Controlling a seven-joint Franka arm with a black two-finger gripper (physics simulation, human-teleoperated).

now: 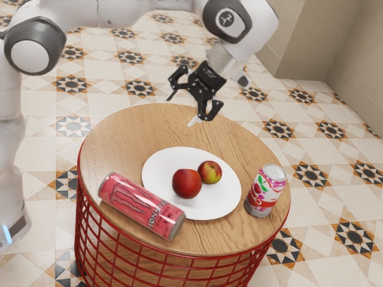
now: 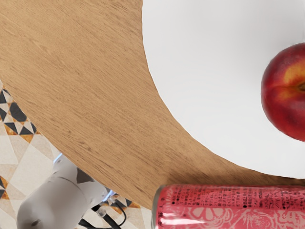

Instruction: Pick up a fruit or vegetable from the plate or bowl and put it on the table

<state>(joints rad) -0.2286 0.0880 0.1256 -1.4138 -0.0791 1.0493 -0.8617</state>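
Both views are brightly lit. The white plate (image 1: 158, 173) is almost evenly lit; glare is caught on the pink can (image 2: 228, 208), and soft shadow is cast on the surface (image 2: 95, 95) beside it.

On the flat white plate (image 1: 158, 176) atop the round wooden bench (image 1: 122, 140), near each other and whole: a larger, rounded, deep-red fruit (image 1: 187, 183) and a smaller one, red blushed with yellow-green (image 1: 209, 172).

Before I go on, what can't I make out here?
- Larger red fruit: cut off by the wrist view's right edge.
- Pink can: cut off by that view's lower and right edges.
- Smaller fruit: partly behind the larger one, exterior view.
- Upright can: fine print too small, exterior view.
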